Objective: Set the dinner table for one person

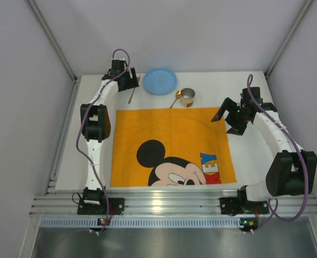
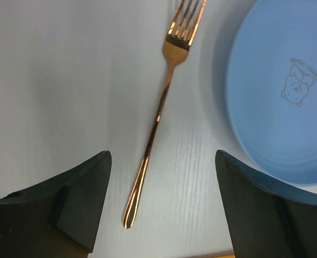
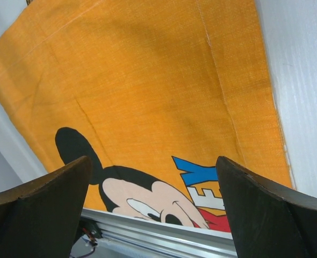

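Under the right wrist camera, the orange Mickey Mouse cloth (image 3: pixel 148 91) showed its weave and creases, which were lost from overhead. The right gripper (image 3: pixel 153 161) hung near the cloth's far right corner, jaws wide apart. Only the left wrist view caught the small cartoon print on the blue plate (image 2: pixel 282 97) and the gold fork's (image 2: pixel 158 115) tines. The left gripper (image 2: pixel 163 156) hovered over the fork's handle, jaws apart, holding nothing. Past the cloth's far edge stood a metal cup (image 1: pixel 187 98) with a gold spoon (image 1: pixel 175 100) beside it. All of it lay on the dinner table (image 1: pixel 212 86), which was white, matte and faintly grained.
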You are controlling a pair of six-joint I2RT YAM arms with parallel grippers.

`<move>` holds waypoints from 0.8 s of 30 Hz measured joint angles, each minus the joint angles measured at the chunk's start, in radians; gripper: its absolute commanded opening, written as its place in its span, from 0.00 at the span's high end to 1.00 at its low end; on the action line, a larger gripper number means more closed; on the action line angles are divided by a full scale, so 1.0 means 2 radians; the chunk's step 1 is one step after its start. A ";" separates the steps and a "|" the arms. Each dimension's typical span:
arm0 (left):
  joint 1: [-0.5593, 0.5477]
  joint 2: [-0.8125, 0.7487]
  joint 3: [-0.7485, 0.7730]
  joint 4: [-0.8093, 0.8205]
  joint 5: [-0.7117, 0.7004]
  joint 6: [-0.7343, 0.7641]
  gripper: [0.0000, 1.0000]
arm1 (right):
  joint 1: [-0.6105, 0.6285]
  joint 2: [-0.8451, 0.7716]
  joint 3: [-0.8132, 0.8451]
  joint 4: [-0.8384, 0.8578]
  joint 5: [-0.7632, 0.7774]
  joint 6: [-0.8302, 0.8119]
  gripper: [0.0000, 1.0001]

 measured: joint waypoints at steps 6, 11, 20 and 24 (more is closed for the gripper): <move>-0.047 0.035 0.023 -0.010 -0.056 0.039 0.22 | -0.004 -0.010 0.000 -0.021 0.009 -0.015 0.00; -0.056 0.057 0.047 -0.010 -0.091 0.047 0.25 | -0.010 -0.010 0.009 -0.043 0.018 -0.027 0.00; -0.043 0.053 0.051 -0.013 -0.102 0.051 0.29 | -0.010 -0.009 0.017 -0.055 0.026 -0.031 0.00; -0.035 0.035 0.050 -0.001 -0.088 0.050 0.28 | -0.010 -0.001 0.019 -0.055 0.026 -0.028 0.00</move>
